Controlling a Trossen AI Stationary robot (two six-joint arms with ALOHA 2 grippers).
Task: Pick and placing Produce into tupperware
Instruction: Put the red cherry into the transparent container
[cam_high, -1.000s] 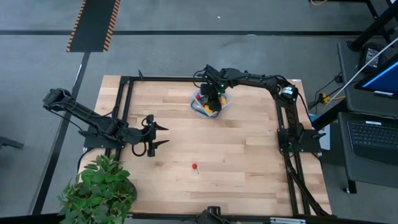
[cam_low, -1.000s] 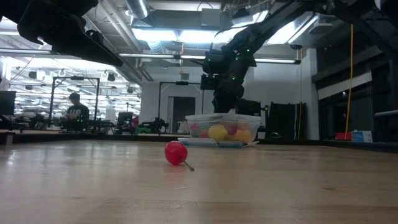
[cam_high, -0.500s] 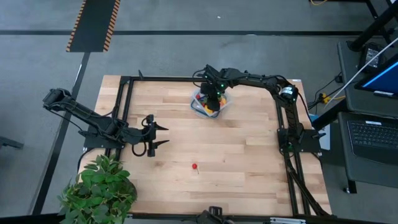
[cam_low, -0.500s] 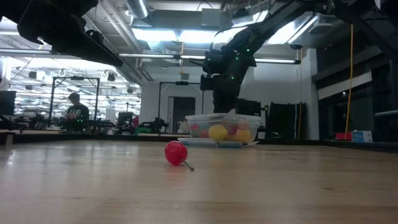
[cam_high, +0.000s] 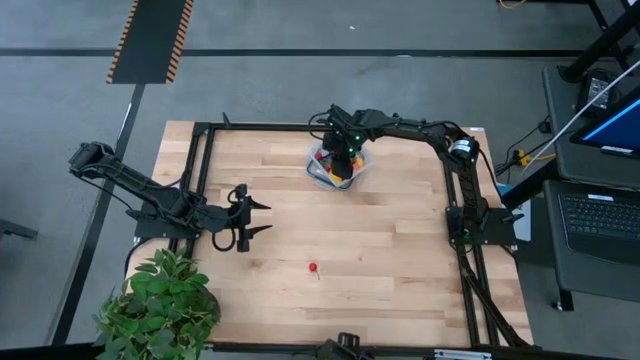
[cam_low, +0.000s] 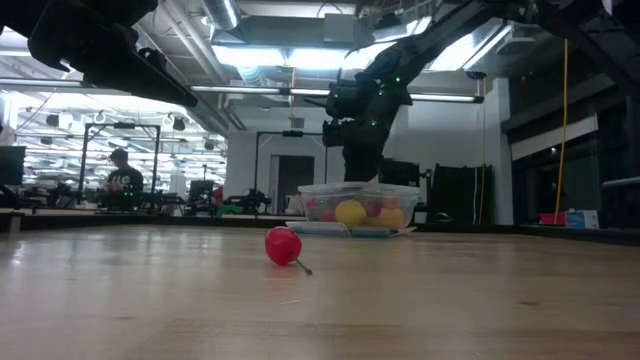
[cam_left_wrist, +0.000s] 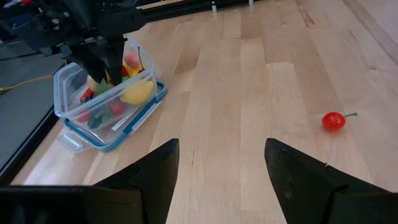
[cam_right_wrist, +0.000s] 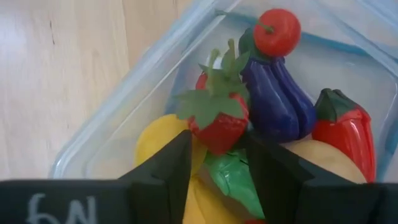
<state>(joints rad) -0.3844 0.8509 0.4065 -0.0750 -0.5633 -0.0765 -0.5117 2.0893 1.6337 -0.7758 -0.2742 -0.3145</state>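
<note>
The clear tupperware (cam_high: 318, 172) stands at the table's far middle, holding produce: a strawberry (cam_right_wrist: 214, 118), a purple eggplant (cam_right_wrist: 277, 102), a red pepper (cam_right_wrist: 345, 134), a small red berry (cam_right_wrist: 277, 31) and yellow pieces (cam_low: 350, 212). My right gripper (cam_right_wrist: 219, 146) points down into it, open, with the strawberry lying on the pile just between and beyond its fingertips. One red berry with a stem (cam_high: 313, 268) lies on the bare table near the middle front. My left gripper (cam_high: 262, 219) hangs open above the table's left middle, holding nothing. My right gripper comes at the strawberry from above, a fingertip (cam_right_wrist: 168, 162) on either side of its lower end (cam_right_wrist: 217, 140). Whether the fingertips touch it I cannot tell. The strawberry rests on the other produce in the tupperware.
A large green potted plant (cam_high: 165, 305) stands at the table's near left corner. A black frame (cam_high: 200, 180) runs along the table's left, far and right sides. Wide bare wood lies between the tupperware and the lone berry (cam_left_wrist: 334, 121).
My right gripper has rolled a little about its own axis while staying over the tupperware. The left arm and the lone berry have kept still.
</note>
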